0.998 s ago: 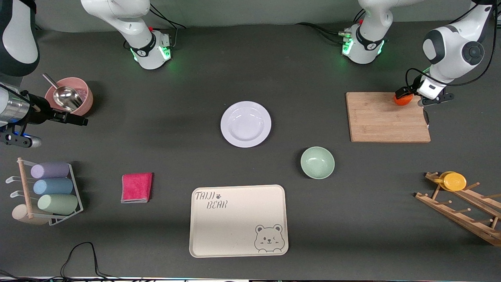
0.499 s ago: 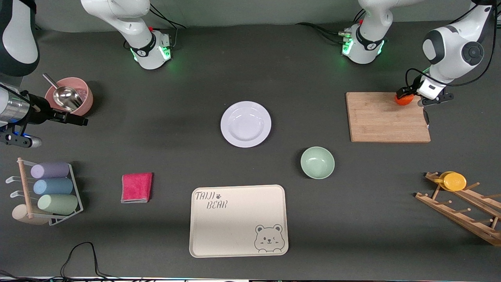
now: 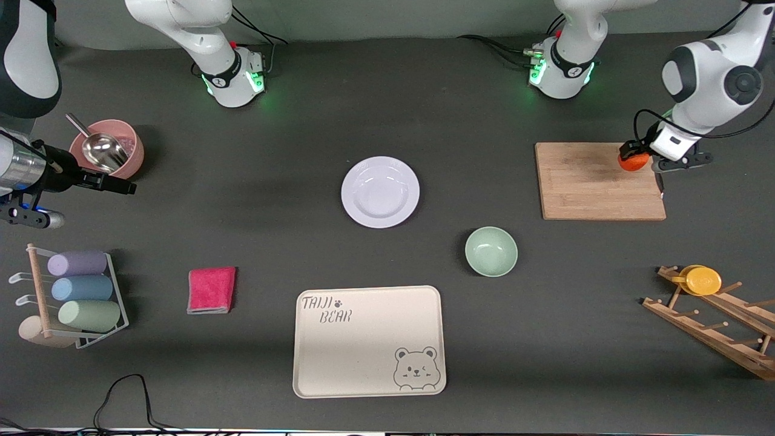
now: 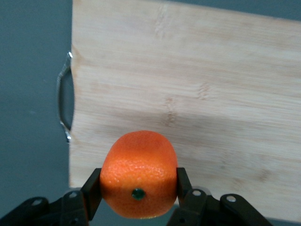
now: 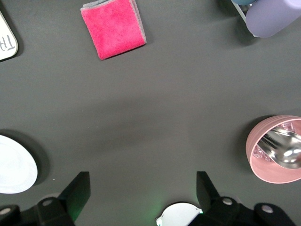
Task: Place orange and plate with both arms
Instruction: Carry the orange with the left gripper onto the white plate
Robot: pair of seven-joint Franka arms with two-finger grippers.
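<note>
Bench (image 3: 303,181): plate (image 3: 380,192) sits mid-frame, untouched. Cutting board (image 3: 596,181) at right of frame. Left tool (image 3: 643,161) over the board's upper right corner, fingers clamped on the orange (image 3: 633,162). Right tool (image 5: 141,193) waits at frame's left edge, spread wide, empty.

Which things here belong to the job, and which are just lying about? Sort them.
Job: orange, held in the left gripper over the cutting board; plate; right gripper, open, waiting.

Lying about: green bowl, bear tray, pink cloth, pink bowl.
</note>
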